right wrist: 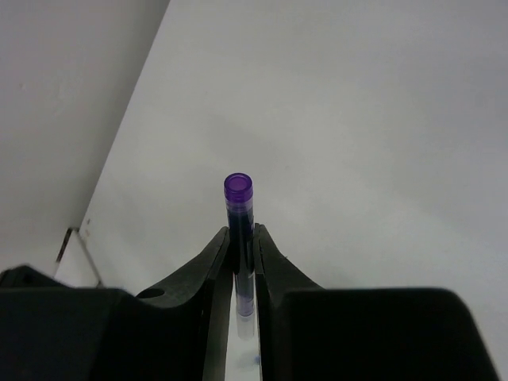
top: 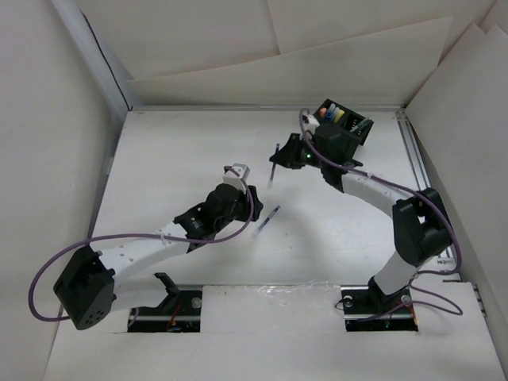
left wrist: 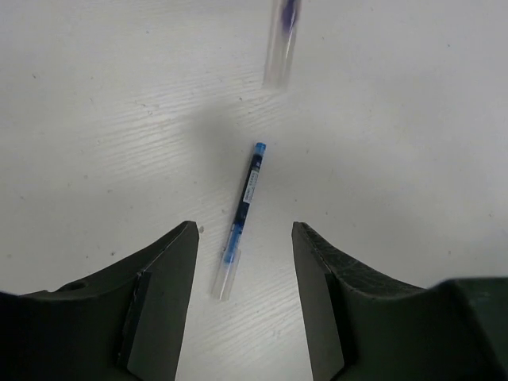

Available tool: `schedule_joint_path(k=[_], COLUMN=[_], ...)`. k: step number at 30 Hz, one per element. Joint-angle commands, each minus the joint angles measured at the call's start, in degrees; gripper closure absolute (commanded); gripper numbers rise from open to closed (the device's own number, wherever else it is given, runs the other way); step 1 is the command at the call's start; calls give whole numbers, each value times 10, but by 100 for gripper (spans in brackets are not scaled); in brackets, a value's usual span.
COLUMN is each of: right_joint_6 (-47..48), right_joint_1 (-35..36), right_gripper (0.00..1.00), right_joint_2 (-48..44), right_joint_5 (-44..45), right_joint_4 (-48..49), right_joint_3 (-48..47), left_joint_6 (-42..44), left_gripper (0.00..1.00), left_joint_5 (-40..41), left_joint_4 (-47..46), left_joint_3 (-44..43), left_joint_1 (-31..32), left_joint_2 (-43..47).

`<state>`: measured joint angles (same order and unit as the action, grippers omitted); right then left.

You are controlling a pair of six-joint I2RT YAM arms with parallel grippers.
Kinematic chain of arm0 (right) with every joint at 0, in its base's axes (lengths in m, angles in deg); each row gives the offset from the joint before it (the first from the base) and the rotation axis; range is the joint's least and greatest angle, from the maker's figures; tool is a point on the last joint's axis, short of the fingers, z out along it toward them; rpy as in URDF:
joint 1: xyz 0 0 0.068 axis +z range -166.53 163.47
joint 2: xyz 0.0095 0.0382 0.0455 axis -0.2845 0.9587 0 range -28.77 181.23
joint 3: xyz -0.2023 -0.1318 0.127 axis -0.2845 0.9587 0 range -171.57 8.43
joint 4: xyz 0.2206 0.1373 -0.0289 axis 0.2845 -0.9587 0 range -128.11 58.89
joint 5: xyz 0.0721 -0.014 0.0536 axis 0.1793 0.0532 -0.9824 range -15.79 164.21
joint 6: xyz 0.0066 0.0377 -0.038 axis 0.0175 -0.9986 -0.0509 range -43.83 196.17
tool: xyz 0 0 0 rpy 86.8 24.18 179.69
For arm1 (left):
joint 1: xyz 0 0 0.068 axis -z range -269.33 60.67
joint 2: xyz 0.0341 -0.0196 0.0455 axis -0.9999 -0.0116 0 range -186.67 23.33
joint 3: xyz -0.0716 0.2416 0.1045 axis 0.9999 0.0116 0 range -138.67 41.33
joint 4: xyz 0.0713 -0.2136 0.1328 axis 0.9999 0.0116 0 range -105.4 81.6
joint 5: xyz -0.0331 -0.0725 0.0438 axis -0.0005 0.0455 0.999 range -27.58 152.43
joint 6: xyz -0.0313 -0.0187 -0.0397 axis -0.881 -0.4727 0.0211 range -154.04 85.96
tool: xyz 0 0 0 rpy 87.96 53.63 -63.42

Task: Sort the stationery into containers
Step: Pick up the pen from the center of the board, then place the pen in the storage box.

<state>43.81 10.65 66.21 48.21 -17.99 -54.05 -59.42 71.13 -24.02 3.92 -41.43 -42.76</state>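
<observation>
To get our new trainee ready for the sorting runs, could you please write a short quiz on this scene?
1. True or false: the right gripper is shut on the purple-capped pen.
2. Which gripper is nearer the organiser box?
3. The blue pen lies: A) in the organiser box; B) on the table, in front of the open left gripper; C) in the right gripper.
Key: 1 true; 2 right; 3 B.

Blue pen (left wrist: 244, 210) lies on bare table (top: 175, 159), clear both sides; purple pen (left wrist: 282, 40) hangs just beyond. Right arm (top: 373, 190) fronts box (top: 363, 127).
</observation>
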Motion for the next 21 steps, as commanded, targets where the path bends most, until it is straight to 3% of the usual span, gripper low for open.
schedule_joint_path(k=[1, 8, 14, 21], right_joint_6=[26, 103, 128, 176], right_joint_1=[-65, -187, -254, -267], right_gripper=[88, 88, 88, 88], right_joint_2=[-37, -38, 17, 77], right_joint_5=[55, 284, 361, 419], right_joint_4=[-2, -61, -61, -66], right_joint_3=[-65, -151, -205, -244], left_joint_6=[1, 18, 24, 35], left_gripper=[53, 54, 54, 54], left_joint_5=[-15, -56, -56, -67], left_joint_4=[-15, -20, -20, -20], left_joint_3=[17, 23, 23, 23], left_joint_1=[0, 0, 0, 0], left_joint_2=[19, -46, -77, -123])
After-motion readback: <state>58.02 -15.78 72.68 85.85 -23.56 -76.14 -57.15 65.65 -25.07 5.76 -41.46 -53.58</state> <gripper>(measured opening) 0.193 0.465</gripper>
